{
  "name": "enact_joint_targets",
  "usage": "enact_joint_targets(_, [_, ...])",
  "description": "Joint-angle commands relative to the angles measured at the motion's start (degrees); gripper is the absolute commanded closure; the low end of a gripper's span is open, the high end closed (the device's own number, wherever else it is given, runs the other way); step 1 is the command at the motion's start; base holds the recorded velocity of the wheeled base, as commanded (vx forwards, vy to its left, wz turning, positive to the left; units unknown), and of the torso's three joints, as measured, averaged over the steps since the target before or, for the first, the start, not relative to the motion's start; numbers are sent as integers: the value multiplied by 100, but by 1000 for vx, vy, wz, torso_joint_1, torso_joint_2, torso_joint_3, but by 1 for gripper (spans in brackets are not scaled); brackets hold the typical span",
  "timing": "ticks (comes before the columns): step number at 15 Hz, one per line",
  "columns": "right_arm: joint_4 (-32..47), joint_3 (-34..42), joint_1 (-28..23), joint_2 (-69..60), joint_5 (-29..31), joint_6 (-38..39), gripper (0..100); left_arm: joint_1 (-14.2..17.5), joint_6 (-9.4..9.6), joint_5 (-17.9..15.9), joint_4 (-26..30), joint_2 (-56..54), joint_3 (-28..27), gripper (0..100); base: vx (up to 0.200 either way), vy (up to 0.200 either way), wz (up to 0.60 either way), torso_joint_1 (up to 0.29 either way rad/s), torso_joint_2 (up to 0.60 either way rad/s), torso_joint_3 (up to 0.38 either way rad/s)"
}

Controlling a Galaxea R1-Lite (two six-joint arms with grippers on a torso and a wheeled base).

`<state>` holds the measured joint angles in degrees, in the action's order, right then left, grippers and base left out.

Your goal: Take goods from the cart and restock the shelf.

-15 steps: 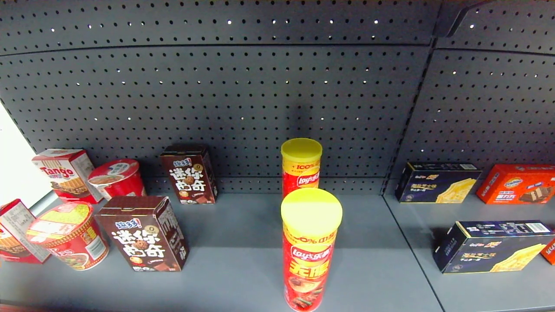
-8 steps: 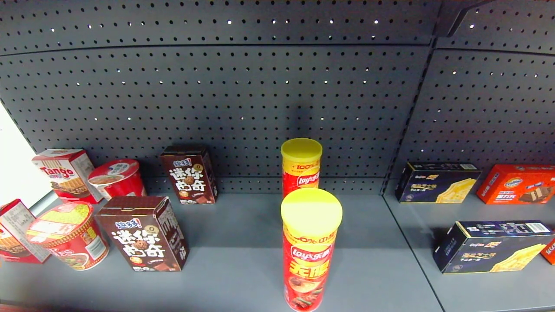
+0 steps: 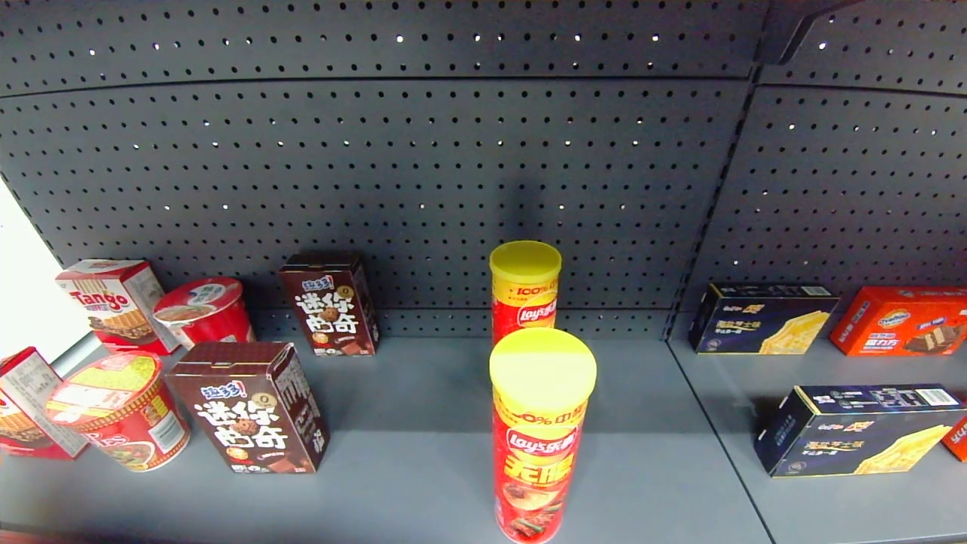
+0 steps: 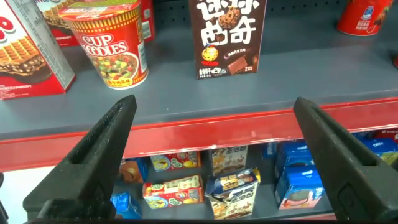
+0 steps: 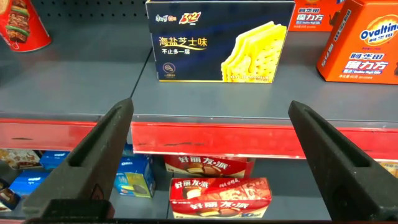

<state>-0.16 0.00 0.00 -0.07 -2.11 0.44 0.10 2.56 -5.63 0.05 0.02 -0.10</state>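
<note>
Shelf [image 3: 423, 453] with stocked goods. The front chip can [image 3: 540, 438] stands upright near the front edge at mid-shelf, and the rear chip can [image 3: 525, 291] stands behind it at the back edge. The left tool [image 4: 214, 102], spread and empty, faces a brown cookie box [image 4: 227, 34]. The right tool [image 5: 211, 104], likewise spread, faces a blue cracker box [image 5: 221, 40]. Lower-tier packets [image 5: 217, 193] are apparently biscuits.

a dark grey pegboard back panel [image 3: 423, 166] rises behind the shelf [image 3: 423, 453], split by a slanting upright [image 3: 706, 219] right of the middle. a bright white gap [image 3: 23, 295] shows at the far left edge. a glossy red price rail [image 4: 211, 134] runs along the shelf's front. on the tier below sit blue biscuit packs [image 4: 298, 183], a small colourful box [image 4: 174, 190] and two stacked red wafer boxes [image 5: 217, 196].
</note>
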Motion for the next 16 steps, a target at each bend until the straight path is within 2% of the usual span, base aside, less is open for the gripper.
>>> enact_joint_targets(1, [-2,0,0,7,0,0,0,-1,-1,1,-5,6,1,0,0,0,0,0,0,0])
enact_joint_targets(6, [-2,0,-9,7,-9,0,0,-1,8,1,-5,6,1,0,0,0,0,0,0,0])
enact_joint_targets(8, [7,0,0,7,-9,0,0,-1,96,-26,-5,6,1,0,0,0,0,0,0,0])
enact_joint_targets(11, [-2,0,0,7,-9,0,0,-1,34,-8,-5,6,1,0,0,0,0,0,0,0])
enact_joint_targets(16, [-2,0,0,7,-9,0,0,-1,34,-8,-5,6,1,0,0,0,0,0,0,0])
